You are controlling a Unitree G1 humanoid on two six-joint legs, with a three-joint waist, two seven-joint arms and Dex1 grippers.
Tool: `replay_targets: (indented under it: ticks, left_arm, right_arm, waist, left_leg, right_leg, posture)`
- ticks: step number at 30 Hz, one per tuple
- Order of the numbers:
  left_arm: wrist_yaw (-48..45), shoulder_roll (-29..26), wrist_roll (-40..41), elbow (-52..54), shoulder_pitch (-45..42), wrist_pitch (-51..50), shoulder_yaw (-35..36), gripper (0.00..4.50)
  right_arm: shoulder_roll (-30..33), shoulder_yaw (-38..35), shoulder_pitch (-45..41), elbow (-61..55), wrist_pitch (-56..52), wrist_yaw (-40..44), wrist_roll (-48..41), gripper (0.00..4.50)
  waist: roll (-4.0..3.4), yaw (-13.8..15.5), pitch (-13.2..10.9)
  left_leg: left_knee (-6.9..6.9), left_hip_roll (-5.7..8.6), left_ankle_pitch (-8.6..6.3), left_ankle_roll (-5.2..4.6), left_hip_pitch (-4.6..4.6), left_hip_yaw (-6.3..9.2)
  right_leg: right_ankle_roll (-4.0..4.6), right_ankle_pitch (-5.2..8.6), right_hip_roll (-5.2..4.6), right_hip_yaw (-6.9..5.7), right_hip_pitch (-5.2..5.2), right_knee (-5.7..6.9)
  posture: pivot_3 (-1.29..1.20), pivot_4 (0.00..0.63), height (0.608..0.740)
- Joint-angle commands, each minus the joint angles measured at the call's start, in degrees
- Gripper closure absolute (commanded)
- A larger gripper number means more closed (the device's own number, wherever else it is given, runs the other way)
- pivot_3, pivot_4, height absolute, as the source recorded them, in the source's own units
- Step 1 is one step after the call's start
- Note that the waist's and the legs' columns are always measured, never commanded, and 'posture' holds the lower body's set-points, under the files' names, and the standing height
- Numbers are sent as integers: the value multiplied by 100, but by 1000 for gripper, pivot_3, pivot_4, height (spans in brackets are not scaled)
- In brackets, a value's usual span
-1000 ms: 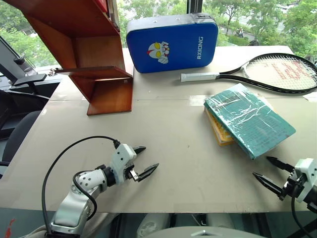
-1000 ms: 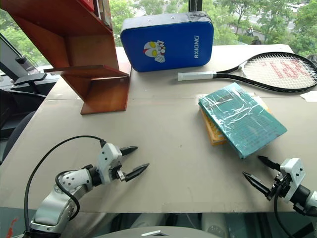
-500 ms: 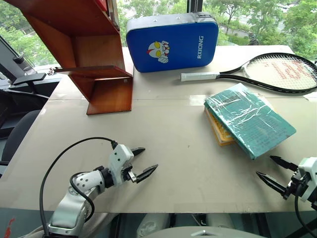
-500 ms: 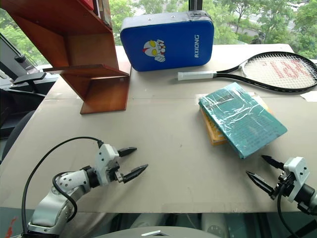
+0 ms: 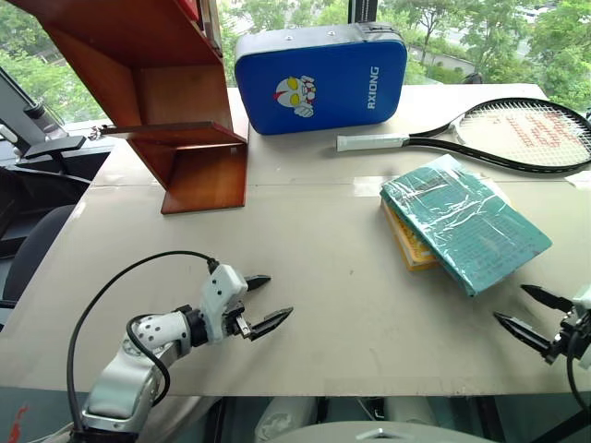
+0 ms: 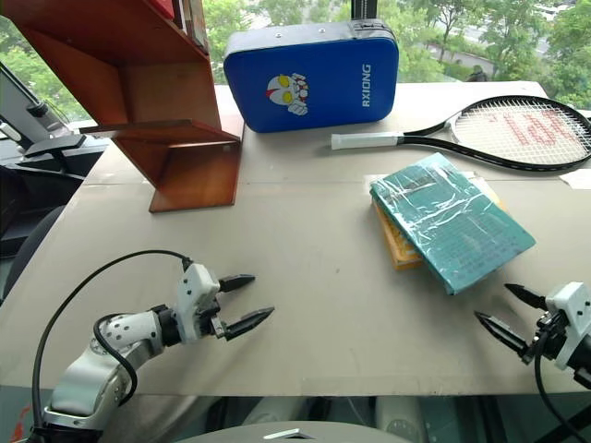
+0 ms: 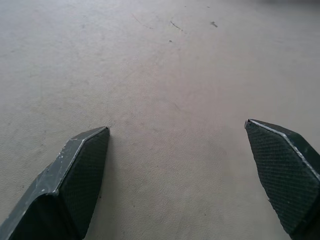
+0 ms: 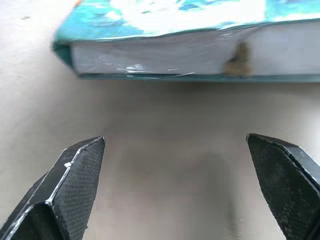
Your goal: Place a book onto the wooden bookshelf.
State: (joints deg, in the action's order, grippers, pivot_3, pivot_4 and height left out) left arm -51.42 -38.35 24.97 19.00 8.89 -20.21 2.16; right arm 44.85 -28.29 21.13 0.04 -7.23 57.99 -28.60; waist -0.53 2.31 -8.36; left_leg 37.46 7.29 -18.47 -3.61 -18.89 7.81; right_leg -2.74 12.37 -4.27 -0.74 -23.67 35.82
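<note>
Your table (image 5: pixel 314 277) first, then the wooden bookshelf (image 5: pixel 175 101) at its far left corner, a blue padded case (image 5: pixel 320 78) and a tennis racket (image 5: pixel 517 134) behind; the book (image 5: pixel 466 226) – teal, plastic-wrapped – lies at the right atop a yellow-orange book (image 5: pixel 406 245). Your right gripper (image 6: pixel 514 318) hangs just short of its near edge, jaws spread and empty; your left gripper (image 5: pixel 263 300) – also released – hovers over bare table. Watch that slick wrap; pinch too shallow and the book may slip, or you drag the lower one along.

An office-like room beside large windows (image 5: pixel 462 28) onto green trees. A beige bench (image 5: pixel 314 249) carries a wooden bookshelf (image 5: pixel 175 111) and a tennis racket (image 5: pixel 517 134).
</note>
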Motion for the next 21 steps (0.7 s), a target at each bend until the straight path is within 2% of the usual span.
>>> replay_targets:
  ticks: [1, 6, 10, 13, 17, 18, 19, 21]
  left_arm:
    - [-162, -275, 756, 507, -596, -632, 390, 48]
    - [-445, -825, 1506, 693, -1531, -1368, 743, 48]
    - [-793, -1326, 1982, 717, -2220, -1776, 917, 48]
    - [-975, -1645, 1986, 591, -2761, -1837, 930, 0]
    - [-1129, -1869, 2048, 455, -3264, -1820, 1098, 0]
    - [-1140, -1890, 2111, 440, -3348, -1851, 1147, 0]
    - [-1171, -1917, 2217, 458, -3413, -1904, 1213, 0]
    - [-1188, -1950, 2386, 516, -3520, -2028, 1262, 0]
  right_arm:
    - [505, -418, -551, 555, -153, -701, 484, 0]
    - [1150, -153, -1714, 1090, -943, -1558, 1037, 0]
    - [999, 184, -3004, 1480, -1503, -1931, 1001, 0]
    - [789, 637, -3963, 2066, -1500, -2231, 1287, 909]
    - [473, 1117, -4999, 2916, -1462, -2575, 1627, 2671]
    - [407, 1203, -5191, 3097, -1428, -2584, 1670, 3247]
    - [316, 1309, -5420, 3327, -1361, -2545, 1711, 3366]
    - [162, 1510, -5848, 3864, -1151, -2478, 1865, 4411]
  waist:
    - [15, -1, -11]
    - [12, -36, -14]
    - [22, -135, -22]
    - [26, -164, -26]
    - [24, -167, -32]
    - [24, -165, -33]
    - [24, -174, -33]
    - [25, -212, -33]
  left_leg:
    - [0, 0, 0, 1, 0, 0]
    - [-2, 0, 3, 3, -4, -6]
    - [-3, -5, 15, -18, -10, -8]
    - [-2, -5, 16, -20, -14, -11]
    - [-1, -5, 16, -20, -17, -15]
    - [-3, -5, 17, -20, -18, -15]
    - [-3, -5, 17, -20, -25, -15]
    - [21, -5, 19, -19, -79, -16]
  right_leg:
    - [0, 0, 1, -1, 0, 0]
    - [4, -2, 2, 2, -14, 4]
    - [6, -1, 5, 4, -20, 0]
    - [6, -2, 4, 5, -23, -3]
    - [7, -2, 5, 8, -30, -1]
    - [7, -2, 5, 8, -34, -1]
    - [7, -2, 5, 8, -43, -1]
    - [13, -8, 7, 8, -90, 8]
  posture:
    - [0, 150, 740]
    - [0, 150, 740]
    - [0, 150, 740]
    - [0, 150, 740]
    - [0, 150, 740]
    - [0, 150, 740]
    - [0, 150, 740]
    - [0, 150, 740]
